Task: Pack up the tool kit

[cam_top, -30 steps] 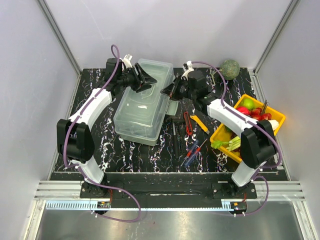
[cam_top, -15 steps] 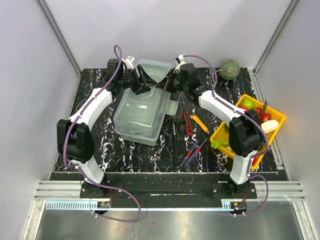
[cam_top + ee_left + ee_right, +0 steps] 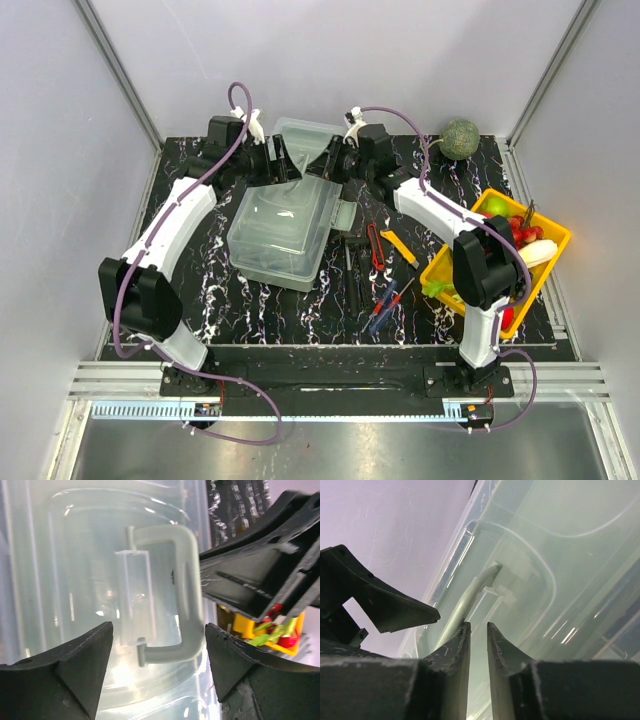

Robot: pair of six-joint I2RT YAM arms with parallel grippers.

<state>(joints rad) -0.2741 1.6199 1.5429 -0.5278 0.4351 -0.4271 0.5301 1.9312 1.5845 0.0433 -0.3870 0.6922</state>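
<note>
Both arms have swung toward 12 o'clock, tipping the lid [image 3: 306,142] up off the toolbox [image 3: 285,228] mid-table [image 3: 195,290]; my left gripper [image 3: 157,632] gapes wide, my right gripper [image 3: 478,630] is barely parted, both empty, so the hand tools [image 3: 380,262] at its 3 o'clock can go in.

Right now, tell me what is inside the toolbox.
Through the clear lid of the toolbox only pale plastic and glare show; no tool is visible inside. The pliers and screwdrivers lie on the table beside it. Lower compartments are hidden.
</note>
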